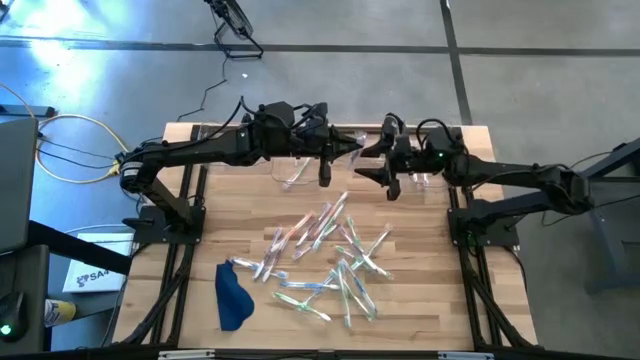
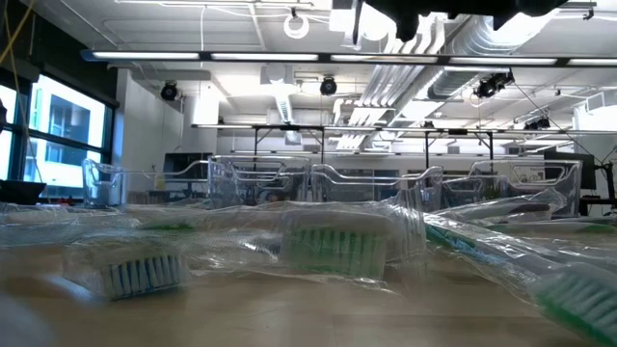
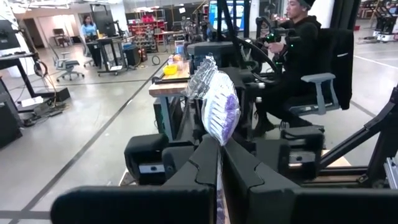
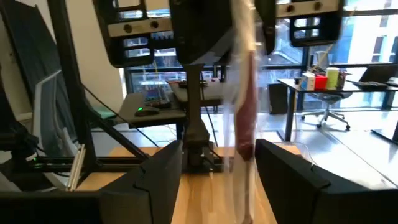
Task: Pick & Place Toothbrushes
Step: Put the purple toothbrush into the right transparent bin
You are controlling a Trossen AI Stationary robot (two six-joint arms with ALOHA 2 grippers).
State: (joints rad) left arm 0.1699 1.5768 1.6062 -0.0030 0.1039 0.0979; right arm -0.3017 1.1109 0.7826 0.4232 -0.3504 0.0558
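Observation:
Several wrapped toothbrushes (image 1: 330, 255) lie in a loose pile on the middle of the wooden table, and they fill the near ground of the low view (image 2: 337, 246). My two grippers face each other above the table's far middle. My left gripper (image 3: 221, 163) is shut on one wrapped toothbrush (image 3: 219, 112) with purple bristles. My right gripper (image 4: 217, 165) is open. Its fingers stand on either side of that toothbrush (image 4: 245, 124) without visibly touching it. In the high view the left gripper (image 1: 345, 150) and right gripper (image 1: 368, 165) nearly meet. My left gripper pinches the wrapped toothbrush between its two fingers, on the handle (image 3: 219, 149) below the head. The bristle head (image 3: 221, 106) and crinkled wrapper stick out past the fingertips toward the right arm. The toothbrush is lifted clear of the table.
Clear plastic bins stand along the table's far edge (image 1: 290, 168) (image 1: 425, 180) and show behind the pile in the low view (image 2: 260, 178). A dark blue cloth (image 1: 233, 295) lies near the table's near left corner. A person sits beyond the table (image 3: 298, 50).

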